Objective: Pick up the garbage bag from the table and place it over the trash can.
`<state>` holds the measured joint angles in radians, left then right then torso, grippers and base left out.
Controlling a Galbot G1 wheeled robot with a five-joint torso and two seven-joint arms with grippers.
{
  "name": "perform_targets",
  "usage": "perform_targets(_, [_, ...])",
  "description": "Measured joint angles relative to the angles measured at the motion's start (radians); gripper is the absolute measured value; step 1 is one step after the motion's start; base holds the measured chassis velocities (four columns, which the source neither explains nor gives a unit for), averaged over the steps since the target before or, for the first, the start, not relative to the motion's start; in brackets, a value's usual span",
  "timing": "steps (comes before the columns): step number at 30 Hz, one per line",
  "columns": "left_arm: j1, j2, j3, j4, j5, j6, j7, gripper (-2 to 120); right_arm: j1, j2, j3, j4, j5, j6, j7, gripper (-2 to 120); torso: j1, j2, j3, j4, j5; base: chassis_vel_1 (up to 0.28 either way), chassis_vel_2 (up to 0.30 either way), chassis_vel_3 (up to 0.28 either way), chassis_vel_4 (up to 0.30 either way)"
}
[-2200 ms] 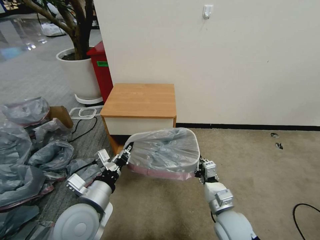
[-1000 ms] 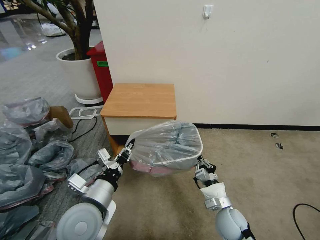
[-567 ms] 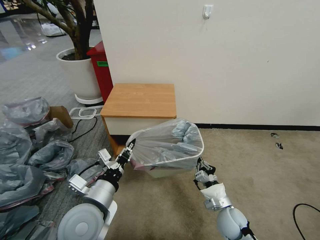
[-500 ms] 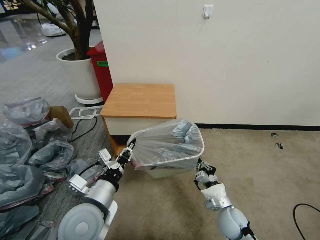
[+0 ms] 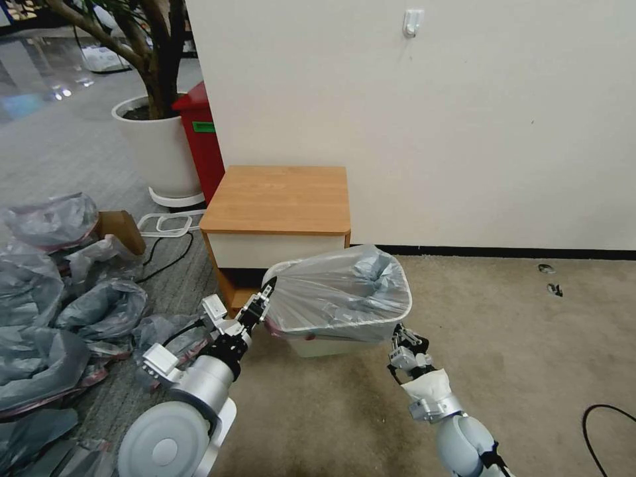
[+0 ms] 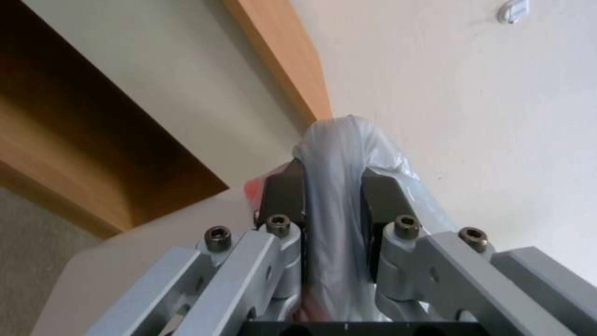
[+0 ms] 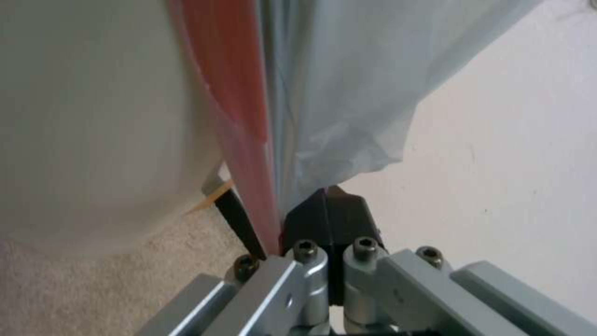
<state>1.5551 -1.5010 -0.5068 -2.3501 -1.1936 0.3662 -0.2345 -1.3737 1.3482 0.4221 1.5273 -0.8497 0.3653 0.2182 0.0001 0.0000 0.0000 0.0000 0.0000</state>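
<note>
The garbage bag, thin grey film with a pink band, is stretched across the mouth of the beige trash can held up off the carpet in front of the table. My left gripper is shut on the bag's left corner; in the left wrist view the film is pinched between the pads. My right gripper sits just below the bag's right corner, shut, with the grey film running down into its closed pads and the pink band beside them. The can's wall is close by.
A heap of bulky grey bags covers the floor on the left. Behind the table stand a red bin and a white planter. The wall runs along the back, and a black cable lies on the carpet at right.
The bag is still over the can's rim. My right gripper has dropped lower, and the can's wall now shows under the hem.
</note>
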Motion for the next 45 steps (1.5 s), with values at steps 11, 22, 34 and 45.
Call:
perform_targets(11, [-0.003, 0.016, -0.002, 0.028, 0.055, 0.000, 0.001, 12, -0.022, 0.000, 0.024, 0.033, -0.033, 0.015, -0.007, 3, 0.000, 0.000, 0.000, 0.0001, -0.0001, 0.000, 0.000, 0.000, 0.000])
perform_targets(22, [-0.038, 0.108, -0.012, 0.087, 0.167, -0.014, -0.014, 10, -0.135, -0.012, -0.001, 0.180, 0.306, 0.017, -0.103, 43, 0.000, 0.000, 0.000, 0.0001, 0.0000, 0.000, 0.000, 0.000, 0.000])
perform_targets(34, [-0.030, 0.161, 0.008, 0.104, 0.288, -0.012, 0.012, 10, -0.187, -0.023, 0.067, 0.271, 0.572, 0.029, -0.134, 89, 0.000, 0.000, 0.000, 0.0000, 0.0001, 0.000, 0.000, 0.000, 0.000])
perform_targets(45, [0.010, 0.252, 0.068, 0.128, 0.719, -0.019, 0.127, 10, -0.130, -0.211, -0.017, 0.708, 0.837, -0.223, -0.181, 82, 0.000, 0.000, 0.000, 0.0001, 0.0000, 0.000, 0.000, 0.000, 0.000])
